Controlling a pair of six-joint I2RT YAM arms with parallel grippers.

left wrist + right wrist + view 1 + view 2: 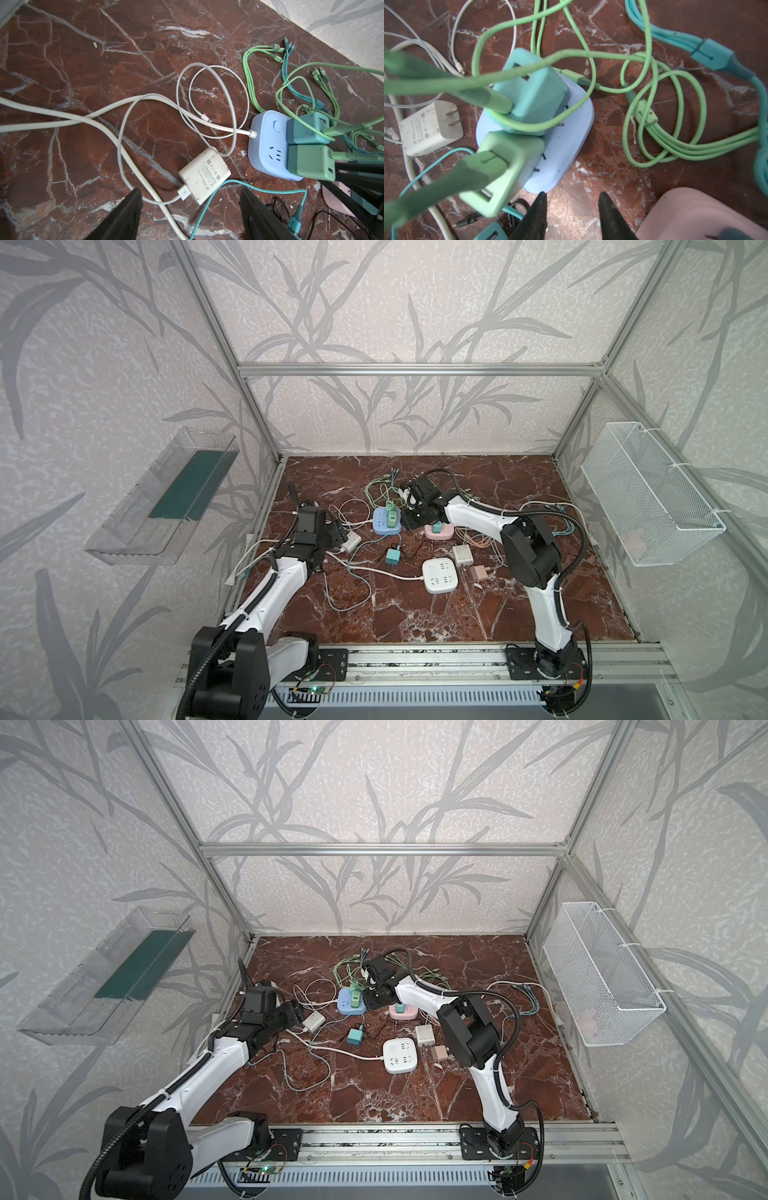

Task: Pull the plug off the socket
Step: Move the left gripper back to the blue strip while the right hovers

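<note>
The table (415, 614) is showing off red-brown marble, with white veins running all through it. The blue socket (268, 149) is sitting there in a pale, powdery shade. On top of it the teal plug (305, 128) and the mint-green plug (309, 162) are standing out side by side. Light green cables (642, 113) are looping just beside the blue socket, and a turquoise cable (712, 56) is running among them. A white charger (204, 178), smudged with grey, is lying near the blue socket, and a soft pink power block (446, 535) is sitting just beside it. Well beyond the blue socket, the wallpaper (374, 323) is showing grey leaves on off-white.
</note>
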